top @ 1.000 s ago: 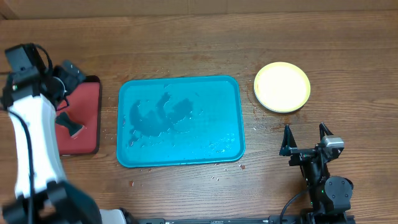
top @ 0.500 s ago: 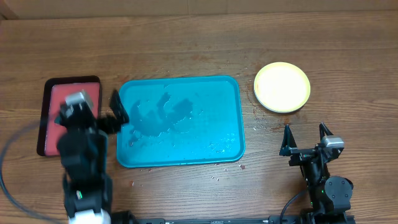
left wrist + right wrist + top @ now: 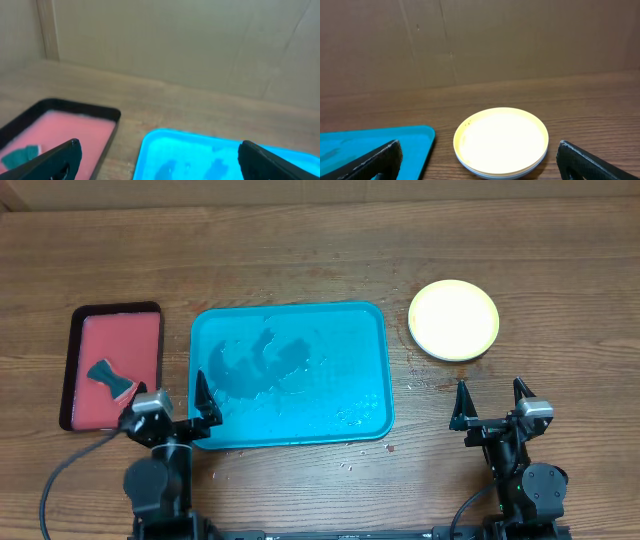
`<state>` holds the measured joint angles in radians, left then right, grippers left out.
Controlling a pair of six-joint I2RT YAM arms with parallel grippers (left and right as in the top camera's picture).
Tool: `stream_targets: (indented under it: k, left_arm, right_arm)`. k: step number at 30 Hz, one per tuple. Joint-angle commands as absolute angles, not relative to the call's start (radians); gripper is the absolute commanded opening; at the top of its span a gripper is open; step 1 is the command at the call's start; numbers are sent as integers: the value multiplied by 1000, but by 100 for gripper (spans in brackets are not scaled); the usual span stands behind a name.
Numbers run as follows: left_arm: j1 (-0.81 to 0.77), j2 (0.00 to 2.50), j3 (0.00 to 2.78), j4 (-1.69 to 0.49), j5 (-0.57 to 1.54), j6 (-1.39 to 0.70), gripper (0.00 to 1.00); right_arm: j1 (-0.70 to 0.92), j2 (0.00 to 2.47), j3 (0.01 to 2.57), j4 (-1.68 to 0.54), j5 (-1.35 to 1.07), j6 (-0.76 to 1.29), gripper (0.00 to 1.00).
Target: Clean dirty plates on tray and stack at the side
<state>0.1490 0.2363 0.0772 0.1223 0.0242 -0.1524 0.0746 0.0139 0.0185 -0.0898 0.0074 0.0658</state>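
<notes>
stacked round plates (image 3: 453, 320) sit beside the glossy, wet rectangular tray (image 3: 345, 340).

A brown wood-grain tabletop (image 3: 300, 270) fills the overhead view, its planks running left to right. Near its left edge, about midway between the far and near edges, lies a small rectangular red plastic tray with a raised black rim (image 3: 125, 340), its long sides running front to back. On the red floor of that tray, in the nearer half, rests a dark teal bow-tie-shaped piece (image 3: 111, 379), lying flat and turned on a slant. A few tiny pale specks (image 3: 346, 466) dot the wood towards the near edge. Beyond the far edge stands a plain brown cardboard wall (image 3: 520, 35), creased with faint upright lines.
</notes>
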Motion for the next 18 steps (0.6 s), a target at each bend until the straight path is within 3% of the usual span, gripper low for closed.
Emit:
stream_targets:
  k: [1,6,10,18]
  left_arm:
    - [134,155,17,167,8,-130,100]
    - [107,81,5,100,-4,-100,100]
    - [94,18,5,-84,-4,-52,100]
    - [14,3,5,-79,14,-55,100]
  right_arm:
    - [77,3,8,-84,18,60,100]
    - [77,3,8,-84,18,60,100]
    - [77,3,8,-84,18,60,100]
    - [77,3,8,-84,17,60,100]
